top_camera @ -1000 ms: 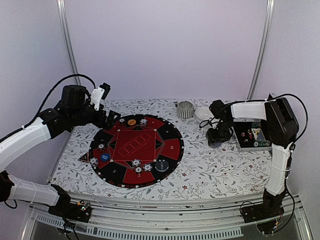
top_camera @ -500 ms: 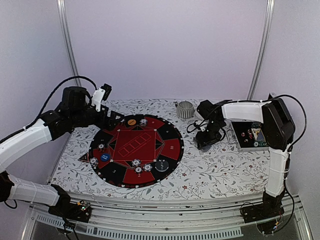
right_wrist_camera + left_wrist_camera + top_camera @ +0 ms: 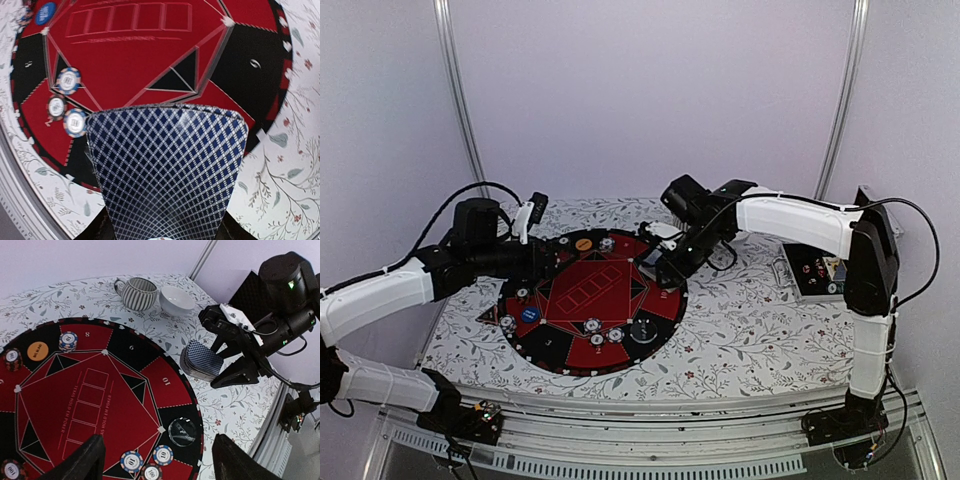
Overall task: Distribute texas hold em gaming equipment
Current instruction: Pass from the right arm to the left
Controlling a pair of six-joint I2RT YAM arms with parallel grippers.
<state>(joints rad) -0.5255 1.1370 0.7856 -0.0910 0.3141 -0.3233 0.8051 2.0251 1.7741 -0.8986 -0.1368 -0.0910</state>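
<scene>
Right wrist view, cards: the deck (image 3: 167, 170) is pinched in the right gripper (image 3: 665, 268), blue-diamond backs up, jaws closed on the stack. It hangs at the right rim of the mat (image 3: 100, 405), by the seat numbered 10.
Step in hand: dealing from that deck, I'd judge. Bring it low and flat over a seat so one card slides off rather than the lot spilling.
Near chips: three striped chips (image 3: 163, 455) crowd the near edge beside a clear disc (image 3: 182, 430). Don't let the deck sweep them.
Left gripper (image 3: 159, 442): spread wide, holding nothing, over the mat's left side. It looks the likely one to peel cards, and the likeliest to clash.
Far chips: an orange chip (image 3: 37, 350) and a striped stack (image 3: 68, 340) at the far rim.
Beyond: a striped cup (image 3: 137, 292) and white bowl (image 3: 176, 299), off the mat, clear of both arms.
</scene>
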